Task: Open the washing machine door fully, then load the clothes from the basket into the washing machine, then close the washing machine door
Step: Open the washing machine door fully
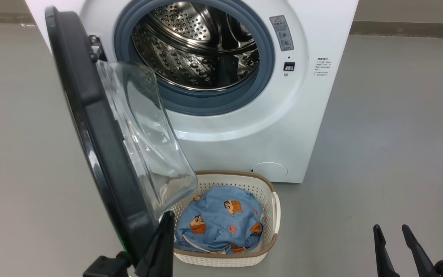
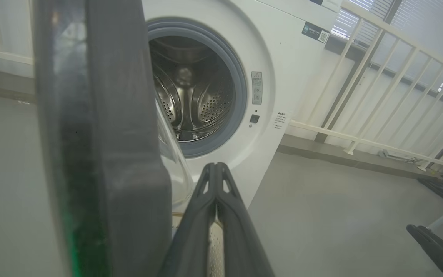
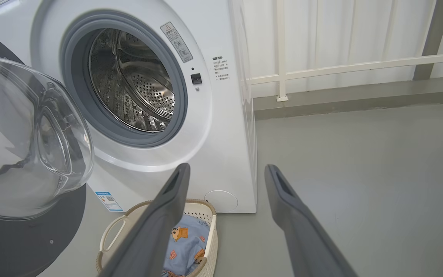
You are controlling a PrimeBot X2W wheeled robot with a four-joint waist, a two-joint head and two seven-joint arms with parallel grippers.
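Since the washing machine door (image 1: 102, 154) overhangs the basket (image 1: 272, 215), the left end effector (image 1: 167, 222) is pinched together beside its rim, probably for pushing, the right end effector (image 1: 391, 229) held spread.

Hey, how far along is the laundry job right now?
Done: the washing machine door is swung out, the drum exposed and empty. In hand: the shut left gripper sits at the door's inner edge, seemingly pushing it wider; the right gripper hangs open. Left: the clothes lie in the basket, nothing loaded, door to close afterwards.
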